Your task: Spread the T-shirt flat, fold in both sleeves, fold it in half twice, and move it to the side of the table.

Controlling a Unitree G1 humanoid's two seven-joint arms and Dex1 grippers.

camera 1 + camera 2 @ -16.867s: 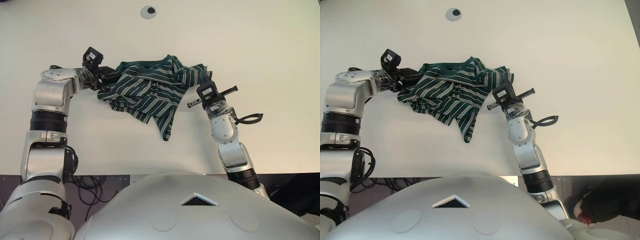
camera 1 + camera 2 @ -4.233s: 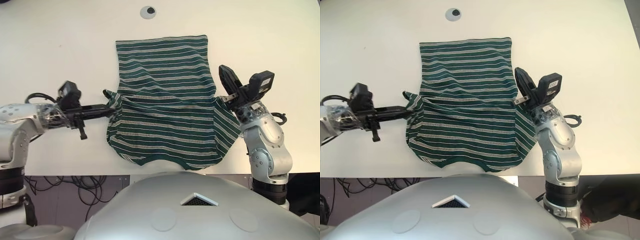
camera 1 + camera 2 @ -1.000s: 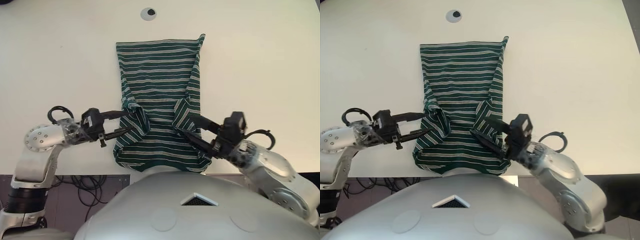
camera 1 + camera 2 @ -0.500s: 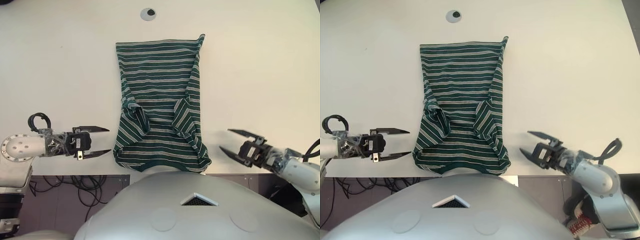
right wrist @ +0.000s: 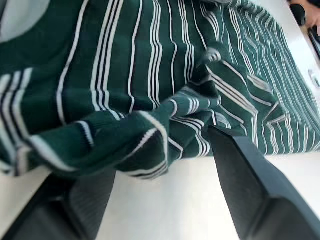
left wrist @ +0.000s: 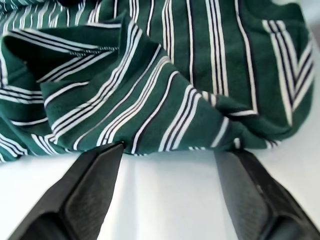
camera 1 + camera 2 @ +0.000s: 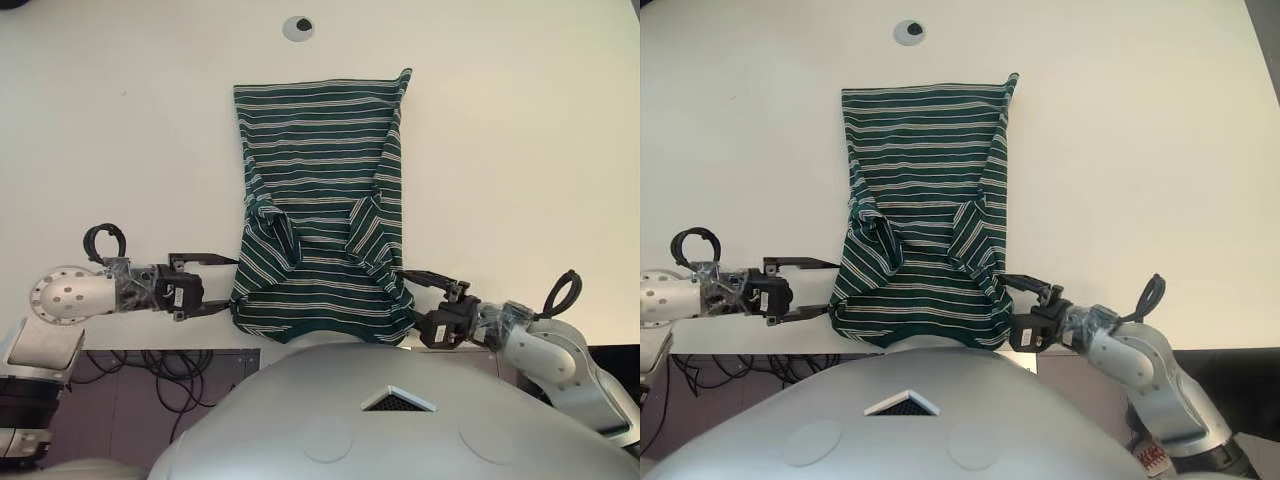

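- Left eye view: the T-shirt (image 7: pixel 315 180) lies lengthwise in the middle of the table (image 7: pixel 520 120). Both sleeves are folded in over its body, and its neckline sits at the table's near edge.
- The left arm lies low along the near edge, forearm level and pointing inward at the shirt's near left corner.
- The left gripper (image 7: pixel 212 284) is spread wide and holds nothing. In the left wrist view its fingers (image 6: pixel 92 187) straddle bare table, their tips right at the bunched striped edge.
- The right arm comes in low from the near right, bent at the elbow, its wrist aimed at the near right corner.
- The right gripper (image 7: pixel 412 300) is also spread apart. In the right wrist view its fingers (image 5: pixel 245 195) flank the rumpled corner, one right against the cloth, with no grip closed.
- A small round disc (image 7: pixel 297 27) sits on the table beyond the shirt's far edge.
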